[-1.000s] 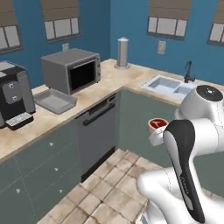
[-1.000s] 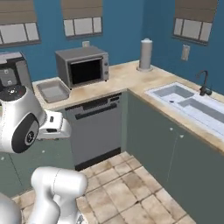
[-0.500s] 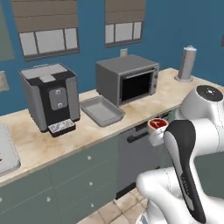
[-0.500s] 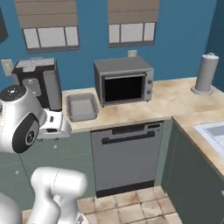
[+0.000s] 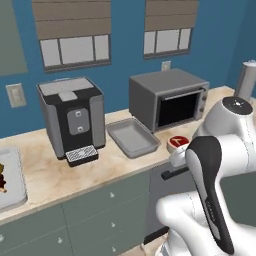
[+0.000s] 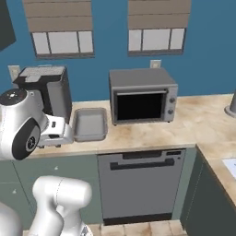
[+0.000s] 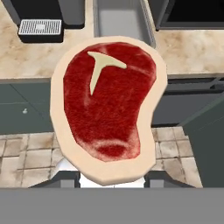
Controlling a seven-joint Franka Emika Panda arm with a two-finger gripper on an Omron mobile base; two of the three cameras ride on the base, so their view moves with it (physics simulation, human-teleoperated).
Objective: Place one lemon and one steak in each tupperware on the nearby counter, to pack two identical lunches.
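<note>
- The gripper [image 7: 113, 177] is clamping the steak [image 7: 108, 105], its jaws partly closed on the meat's lower edge.
- The steak is standing flat-faced before the hand camera, hanging in the air over the cabinet fronts, short of the counter [image 7: 192, 48] edge.
- An empty tupperware [image 5: 132, 137] is lying on the counter between the coffee machine [image 5: 71, 118] and the toaster oven [image 5: 168, 98].
- A second tupperware [image 5: 11, 176] is sitting at the counter's far left, its contents indistinct.

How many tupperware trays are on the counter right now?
2: one tupperware sits between the coffee machine and toaster oven; another sits at the left edge, partly cut off.
</note>
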